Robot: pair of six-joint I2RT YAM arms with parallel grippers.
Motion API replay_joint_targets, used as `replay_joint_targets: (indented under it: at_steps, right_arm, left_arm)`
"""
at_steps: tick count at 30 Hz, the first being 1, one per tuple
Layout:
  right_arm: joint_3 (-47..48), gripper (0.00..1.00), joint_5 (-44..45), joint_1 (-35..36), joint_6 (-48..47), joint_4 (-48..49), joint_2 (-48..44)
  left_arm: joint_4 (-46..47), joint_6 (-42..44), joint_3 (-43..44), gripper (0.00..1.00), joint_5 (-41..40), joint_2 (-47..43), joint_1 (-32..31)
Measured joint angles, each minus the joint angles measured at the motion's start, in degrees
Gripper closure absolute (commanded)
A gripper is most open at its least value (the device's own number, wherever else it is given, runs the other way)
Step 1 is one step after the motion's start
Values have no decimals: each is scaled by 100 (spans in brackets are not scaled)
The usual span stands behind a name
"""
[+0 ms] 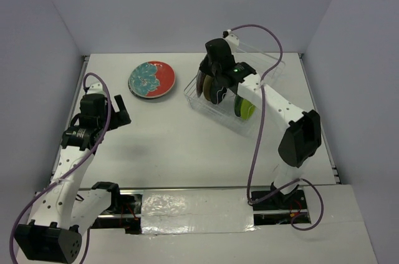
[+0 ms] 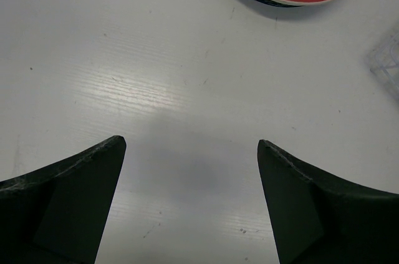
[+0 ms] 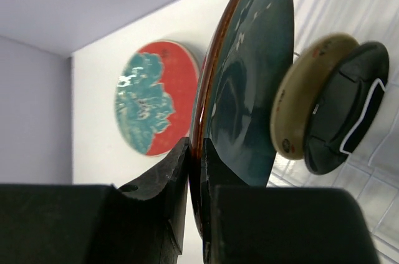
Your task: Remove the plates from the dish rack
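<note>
Noted right gripper (image 3: pixel 194 151) pinched almost shut on the upper rim of a glossy dark teal round plate with a red-brown edge (image 3: pixel 249 77), fingers (image 3: pixel 168 183) one on each face. Gripped at the edge, presumably because an upright plate offers only its rim.

Located clear plastic dish rack (image 1: pixel 274 67) at 1 o'clock of table centre, top view, with the teal plate at its 9 o'clock end. Cannot tell whether lifted free of the dividers.

Counted behind it a tan round plate (image 3: pixel 302 108) and a black patterned round plate (image 3: pixel 346 114). Spotted a lime green round plate (image 1: pixel 244 109) toward 4 o'clock.

Found red-and-teal round plate (image 1: pixel 151 79) lying flat atop another at 11 o'clock. Likely the drop-off stack.

Logged left gripper (image 2: pixel 192 145) wide open and empty, hovering over white table (image 2: pixel 156 89) at 9 o'clock, probably parked clear of the right arm's path.
</note>
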Motion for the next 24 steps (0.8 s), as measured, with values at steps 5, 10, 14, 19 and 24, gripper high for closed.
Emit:
replay_joint_targets:
  at_steps: [5,10,14,19,24]
  right_arm:
    - [28,100,-452,15,-483,118,-710]
    - [824,100,-1648,63,-1506,-247,-975]
    - [1600,100,-2494,581,-3176,-957,-1027]
    - [87,100,-2164,2129,-5471,-1139,-2258]
    - [-1961,100,-719,3744,-7117,-1259,-3403]
  left_arm:
    - [-15,-35,4,1,-136,0,-33]
    - [-601,-426,573,0,-339,59,-33]
    - [-1102,-944,1921,1,-273,81,-33]
    - [-1128,-1679,3427,1,420,-243,-33]
    - [-966,-2284,3268,1,1735,-739,-33]
